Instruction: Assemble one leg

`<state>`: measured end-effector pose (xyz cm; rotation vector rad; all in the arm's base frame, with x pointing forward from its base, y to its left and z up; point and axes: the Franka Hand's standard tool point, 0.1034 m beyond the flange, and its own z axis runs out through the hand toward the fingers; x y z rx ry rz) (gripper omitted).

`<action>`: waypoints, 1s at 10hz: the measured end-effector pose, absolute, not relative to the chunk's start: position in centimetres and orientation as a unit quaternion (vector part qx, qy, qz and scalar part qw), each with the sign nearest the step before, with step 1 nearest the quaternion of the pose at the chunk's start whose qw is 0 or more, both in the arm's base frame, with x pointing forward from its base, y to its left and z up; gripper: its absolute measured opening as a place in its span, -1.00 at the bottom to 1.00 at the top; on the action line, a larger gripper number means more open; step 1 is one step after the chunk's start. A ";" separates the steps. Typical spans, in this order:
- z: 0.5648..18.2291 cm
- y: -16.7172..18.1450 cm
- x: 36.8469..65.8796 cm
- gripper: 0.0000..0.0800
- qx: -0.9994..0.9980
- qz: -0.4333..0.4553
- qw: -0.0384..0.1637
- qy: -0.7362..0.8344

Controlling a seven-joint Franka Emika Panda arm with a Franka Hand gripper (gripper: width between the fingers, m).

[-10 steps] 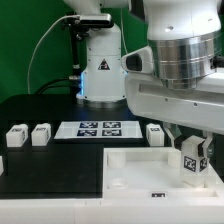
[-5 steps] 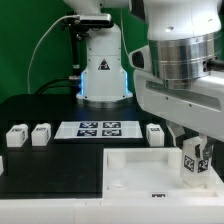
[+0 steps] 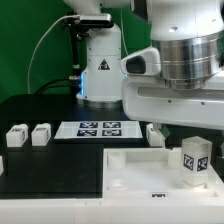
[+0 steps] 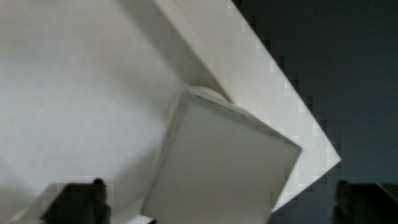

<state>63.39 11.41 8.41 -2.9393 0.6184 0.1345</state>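
Observation:
One leg [image 3: 196,162], a small white block with a tag on its face, stands upright at the corner of the large white tray-like piece [image 3: 135,172], on the exterior view's right. My gripper [image 3: 193,132] hangs just above it. In the wrist view the leg [image 4: 222,160] lies between my two dark fingers [image 4: 80,200], which stand wide apart with a gap on each side. The gripper [image 4: 222,205] is open and holds nothing.
Three more legs lie on the black table: two on the exterior view's left [image 3: 16,136] [image 3: 41,133] and one [image 3: 155,133] by the tray's far edge. The marker board [image 3: 98,128] lies between them. The arm's base [image 3: 100,70] stands behind.
The gripper has let go of the leg. The leg stays standing at the tray's corner.

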 end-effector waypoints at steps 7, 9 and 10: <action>8.1 11.3 63.3 0.32 -0.989 0.015 0.067 -0.127; 8.0 11.3 63.3 -0.03 -0.989 0.015 0.067 -0.128; 8.0 11.3 63.3 -0.28 -0.989 0.015 0.067 -0.127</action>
